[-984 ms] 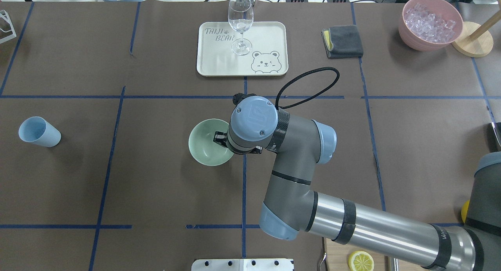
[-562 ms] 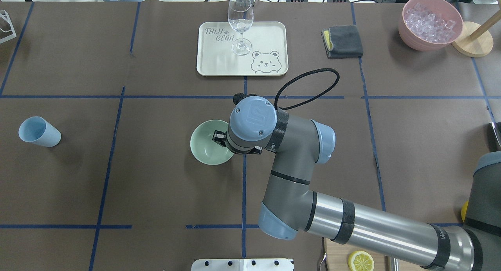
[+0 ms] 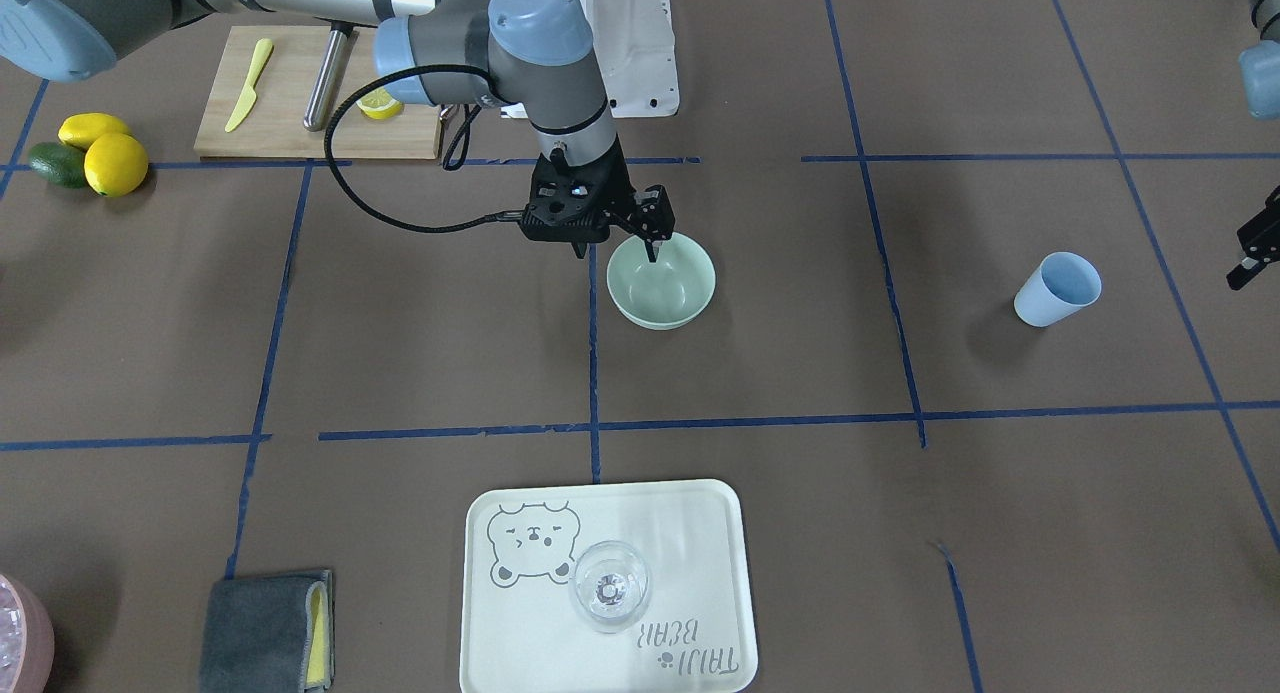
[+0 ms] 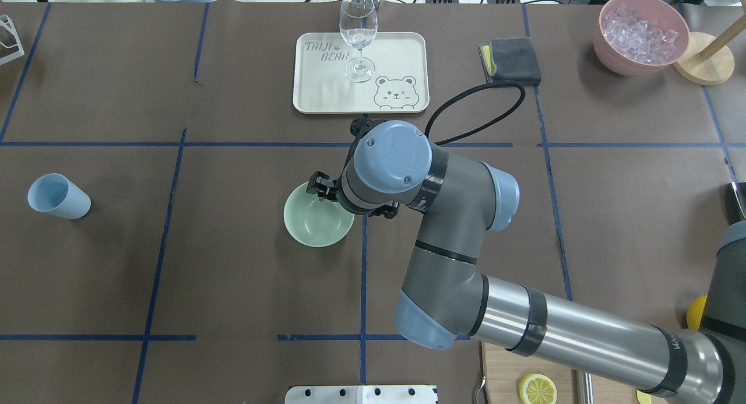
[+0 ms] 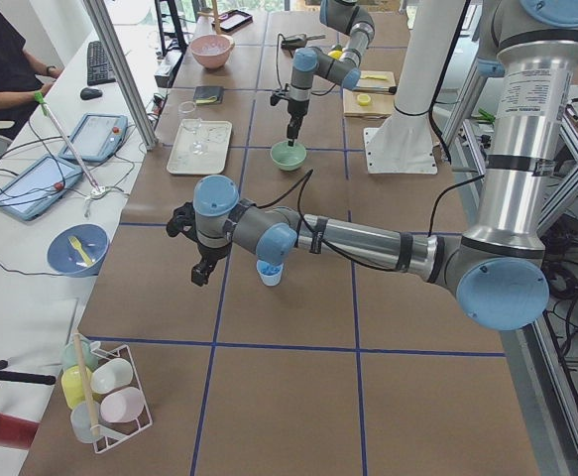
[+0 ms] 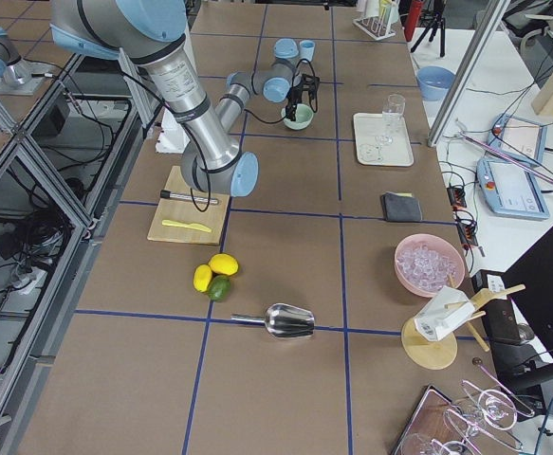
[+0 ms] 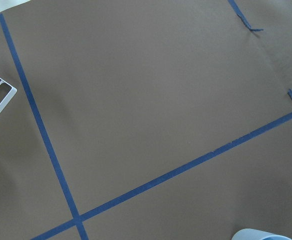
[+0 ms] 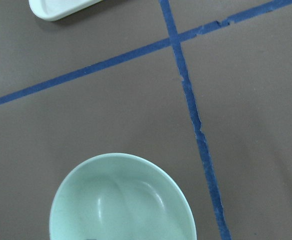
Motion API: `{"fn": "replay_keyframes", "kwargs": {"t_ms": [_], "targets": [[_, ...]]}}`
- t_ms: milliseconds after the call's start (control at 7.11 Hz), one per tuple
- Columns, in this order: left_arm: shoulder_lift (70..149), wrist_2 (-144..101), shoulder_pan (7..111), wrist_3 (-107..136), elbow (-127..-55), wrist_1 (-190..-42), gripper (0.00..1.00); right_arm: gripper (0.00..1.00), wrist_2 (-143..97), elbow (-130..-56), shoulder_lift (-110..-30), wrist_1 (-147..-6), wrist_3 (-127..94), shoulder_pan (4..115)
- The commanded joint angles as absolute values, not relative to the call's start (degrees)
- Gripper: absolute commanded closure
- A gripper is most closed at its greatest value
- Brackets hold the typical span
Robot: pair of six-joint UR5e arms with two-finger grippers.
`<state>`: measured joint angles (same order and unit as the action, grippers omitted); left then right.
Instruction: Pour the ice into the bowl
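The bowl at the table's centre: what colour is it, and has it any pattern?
The bowl is plain pale mint green, seen best in the right wrist-mounted view.

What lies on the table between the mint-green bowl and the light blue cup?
Nothing but bare brown table cover, crossed by one blue tape line; the overhead view shows it, between bowl and cup.

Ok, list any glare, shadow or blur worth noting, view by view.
Overhead exterior: glare streaks along the right arm's silver tube; the bowl evenly lit. Right wrist-mounted: bowl sharp, faint highlights inside. Left wrist-mounted: tape lines sharp, no glare.
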<state>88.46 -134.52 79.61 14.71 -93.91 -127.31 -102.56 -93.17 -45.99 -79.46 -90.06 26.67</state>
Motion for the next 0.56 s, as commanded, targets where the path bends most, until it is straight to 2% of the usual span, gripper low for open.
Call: {"fn": "replay_keyframes", "kwargs": {"t_ms": [0,422], "targets": [[79.57,-124.88,71.95,37.37,-93.69,-154.07,0.00,0.00,-106.06,-98.85,-50.16,-79.28,-89.48,32.14],[75.60,-110.75,64.46,43.58,-95.79,-159.25,0.00,0.00,-107.75,-101.69,-54.75,-79.10,-84.04,35.86]]}}
